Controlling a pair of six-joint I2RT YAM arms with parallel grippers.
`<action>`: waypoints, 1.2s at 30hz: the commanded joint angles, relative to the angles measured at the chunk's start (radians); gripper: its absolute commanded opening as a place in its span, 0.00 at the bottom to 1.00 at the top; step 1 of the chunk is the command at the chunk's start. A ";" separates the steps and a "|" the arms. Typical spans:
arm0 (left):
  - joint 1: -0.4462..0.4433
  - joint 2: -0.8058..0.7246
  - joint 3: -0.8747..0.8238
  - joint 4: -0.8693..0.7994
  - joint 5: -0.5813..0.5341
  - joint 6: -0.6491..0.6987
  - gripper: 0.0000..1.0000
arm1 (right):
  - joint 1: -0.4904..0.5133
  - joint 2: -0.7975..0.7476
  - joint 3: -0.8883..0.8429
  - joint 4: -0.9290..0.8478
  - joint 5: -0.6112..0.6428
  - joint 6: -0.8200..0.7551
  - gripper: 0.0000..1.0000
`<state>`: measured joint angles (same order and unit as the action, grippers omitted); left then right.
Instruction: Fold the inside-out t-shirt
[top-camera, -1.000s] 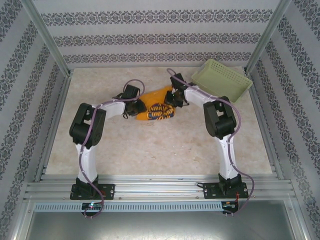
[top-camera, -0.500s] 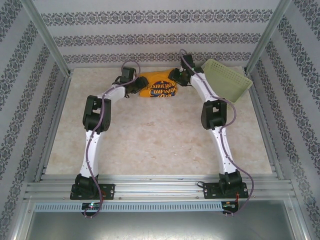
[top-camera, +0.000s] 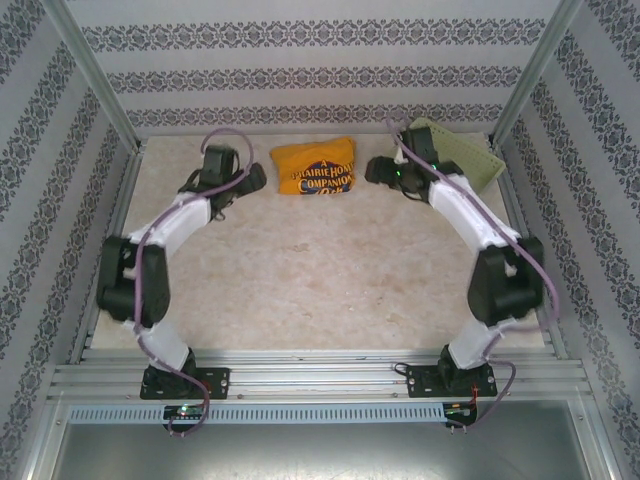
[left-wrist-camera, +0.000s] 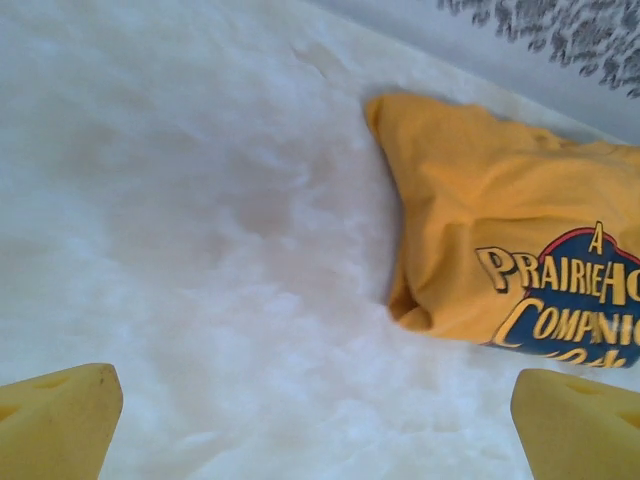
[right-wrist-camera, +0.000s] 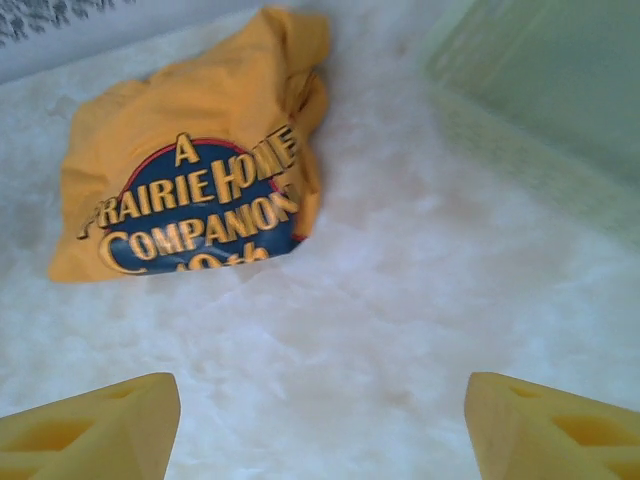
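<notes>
Both arms have swung outward and let go of the t-shirt (top-camera: 315, 168) since a moment ago. It lies as a small folded bundle at the far side of the table (top-camera: 320, 290), print facing up, between the two grippers and touching neither. The left gripper (left-wrist-camera: 318, 425) has its fingers spread wide on nothing. So does the right gripper (right-wrist-camera: 320, 420), with the green basket (top-camera: 475, 160) just beside it.

left gripper (top-camera: 248, 184) reaching forward with jaws spread wide, right gripper (top-camera: 376, 170) likewise, jaws parted, both holding nothing
</notes>
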<state>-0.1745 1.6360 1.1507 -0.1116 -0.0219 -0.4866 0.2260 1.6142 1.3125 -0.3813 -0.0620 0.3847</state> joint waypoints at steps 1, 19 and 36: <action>0.013 -0.136 -0.253 0.212 -0.153 0.190 1.00 | -0.007 -0.173 -0.288 0.216 0.203 -0.185 0.78; 0.145 -0.102 -0.823 1.118 -0.098 0.474 1.00 | -0.249 -0.158 -0.915 1.201 -0.032 -0.351 0.95; 0.159 -0.050 -0.785 1.090 -0.128 0.453 1.00 | -0.219 -0.106 -0.915 1.246 0.072 -0.358 0.98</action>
<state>-0.0242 1.5887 0.3538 0.9325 -0.1104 -0.0238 0.0093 1.5085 0.3965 0.8249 0.0105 0.0406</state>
